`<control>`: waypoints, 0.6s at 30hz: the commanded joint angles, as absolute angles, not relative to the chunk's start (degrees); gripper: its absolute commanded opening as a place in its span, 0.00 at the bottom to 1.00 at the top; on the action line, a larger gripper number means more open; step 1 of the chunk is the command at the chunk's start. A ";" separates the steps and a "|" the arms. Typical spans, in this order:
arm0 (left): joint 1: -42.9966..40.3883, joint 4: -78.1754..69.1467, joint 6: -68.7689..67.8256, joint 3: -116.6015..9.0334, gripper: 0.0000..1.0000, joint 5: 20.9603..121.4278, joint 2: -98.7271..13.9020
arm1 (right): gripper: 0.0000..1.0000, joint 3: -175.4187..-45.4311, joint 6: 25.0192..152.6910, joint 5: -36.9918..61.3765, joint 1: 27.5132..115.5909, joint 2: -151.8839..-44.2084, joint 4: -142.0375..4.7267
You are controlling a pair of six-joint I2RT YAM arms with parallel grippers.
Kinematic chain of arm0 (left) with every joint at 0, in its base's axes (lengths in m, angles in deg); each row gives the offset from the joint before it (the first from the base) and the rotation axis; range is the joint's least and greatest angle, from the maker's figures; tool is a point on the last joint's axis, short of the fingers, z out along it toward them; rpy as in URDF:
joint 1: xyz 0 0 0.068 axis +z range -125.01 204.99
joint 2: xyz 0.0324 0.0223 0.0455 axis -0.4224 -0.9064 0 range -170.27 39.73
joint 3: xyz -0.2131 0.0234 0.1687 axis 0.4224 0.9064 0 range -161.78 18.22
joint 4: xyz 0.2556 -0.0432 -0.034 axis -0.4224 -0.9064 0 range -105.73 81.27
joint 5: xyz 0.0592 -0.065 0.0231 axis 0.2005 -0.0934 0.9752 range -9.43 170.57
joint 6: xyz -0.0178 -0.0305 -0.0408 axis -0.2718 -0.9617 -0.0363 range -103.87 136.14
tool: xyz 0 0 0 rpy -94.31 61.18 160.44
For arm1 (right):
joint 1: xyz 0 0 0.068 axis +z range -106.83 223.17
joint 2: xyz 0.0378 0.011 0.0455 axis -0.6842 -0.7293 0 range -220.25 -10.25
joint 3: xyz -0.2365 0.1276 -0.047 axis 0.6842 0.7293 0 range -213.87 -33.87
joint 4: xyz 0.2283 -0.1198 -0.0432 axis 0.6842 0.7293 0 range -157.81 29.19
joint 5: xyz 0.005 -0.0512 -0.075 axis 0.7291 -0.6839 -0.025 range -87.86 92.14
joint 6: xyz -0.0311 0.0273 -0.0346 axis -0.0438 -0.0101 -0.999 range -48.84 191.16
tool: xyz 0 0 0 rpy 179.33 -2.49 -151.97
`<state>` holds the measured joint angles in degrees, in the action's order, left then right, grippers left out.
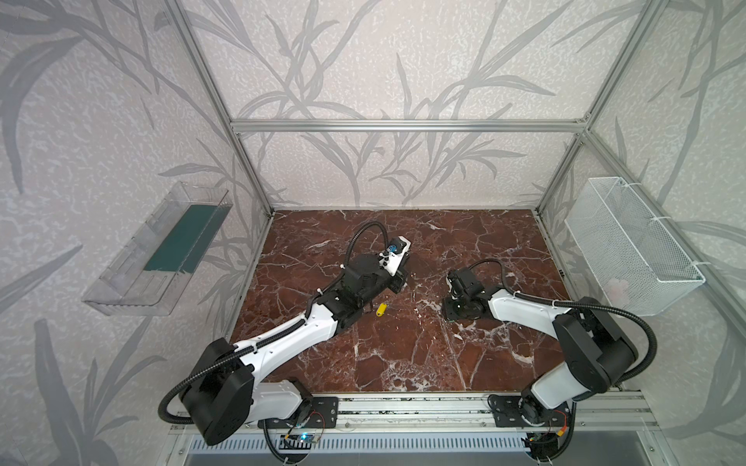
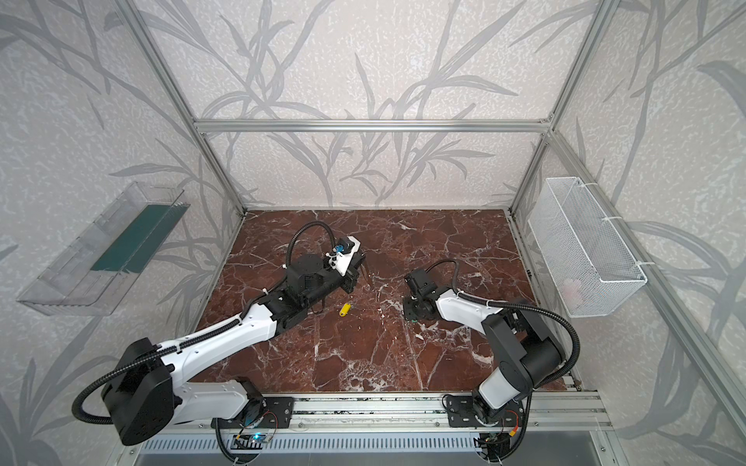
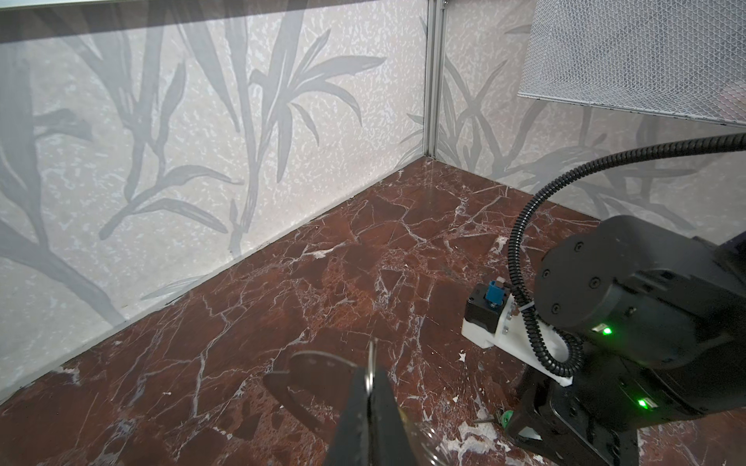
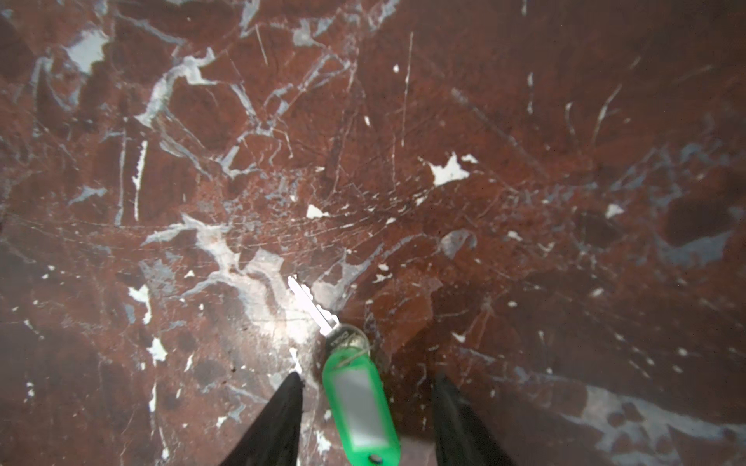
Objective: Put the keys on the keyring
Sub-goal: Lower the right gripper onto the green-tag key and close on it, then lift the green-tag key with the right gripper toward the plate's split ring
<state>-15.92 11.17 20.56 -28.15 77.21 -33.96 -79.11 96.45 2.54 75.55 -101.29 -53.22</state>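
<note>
Green key (image 4: 359,407), open marble (image 4: 524,181) around, between spread right gripper (image 4: 368,377) jaws; left gripper (image 3: 369,379) clenched on keyring (image 3: 372,353).

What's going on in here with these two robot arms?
The two arms are meant to put keys on a keyring. The left gripper is shut on the keyring, a thin metal piece held over the marble table. The right gripper has its jaws open on either side of the green-tagged key, which lies flat on the table and is not yet gripped. The yellow key tag lies loose on the table beside the left arm.
</note>
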 commanded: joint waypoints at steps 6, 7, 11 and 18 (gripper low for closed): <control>-16.41 11.92 21.23 -27.74 0.00 75.76 -32.40 | 0.36 -82.98 94.99 3.10 76.48 -104.87 -54.41; -16.41 11.82 21.30 -27.75 0.00 75.80 -32.35 | 0.33 -83.16 94.74 3.35 76.52 -105.08 -54.45; -16.41 11.55 21.68 -27.62 0.00 75.41 -31.86 | 0.23 -83.85 93.77 4.32 76.73 -105.78 -54.45; -16.50 11.57 21.76 -27.55 0.00 75.23 -31.66 | 0.12 -84.58 92.19 2.99 77.58 -105.43 -52.99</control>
<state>-16.23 10.99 21.11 -28.07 75.96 -33.52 -83.00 93.46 3.66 76.95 -105.20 -54.42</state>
